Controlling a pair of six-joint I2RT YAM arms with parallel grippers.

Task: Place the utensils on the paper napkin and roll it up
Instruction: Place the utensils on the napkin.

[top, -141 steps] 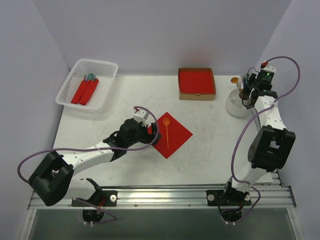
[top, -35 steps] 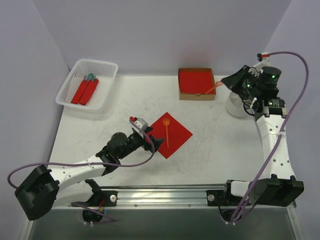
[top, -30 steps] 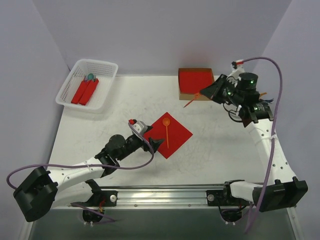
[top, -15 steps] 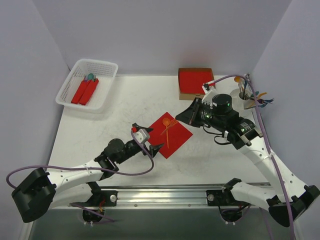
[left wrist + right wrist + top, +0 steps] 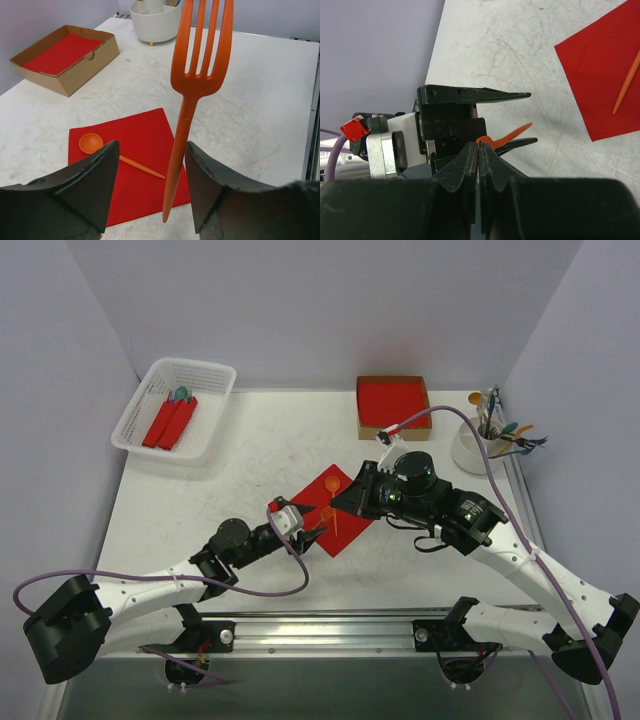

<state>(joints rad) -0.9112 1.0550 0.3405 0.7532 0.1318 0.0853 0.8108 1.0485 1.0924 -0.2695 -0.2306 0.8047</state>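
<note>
Right gripper [image 5: 478, 149] clamps the orange fork [image 5: 200, 75], tines up, handle tip down by the red napkin's [image 5: 140, 135] near edge, gaps either side between left gripper's [image 5: 151, 146] parted jaws; orange spoon [image 5: 92, 143] lies on the napkin

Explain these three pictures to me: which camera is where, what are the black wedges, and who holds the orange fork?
Two robot arms work at a white table. The wide picture looks down from above; the other two come from a camera on each wrist, so the black wedges are that arm's own fingers. The right fingers are shut on the orange plastic fork, holding it between the open left fingers. Beneath lies a red paper napkin with an orange plastic spoon on it.
</note>
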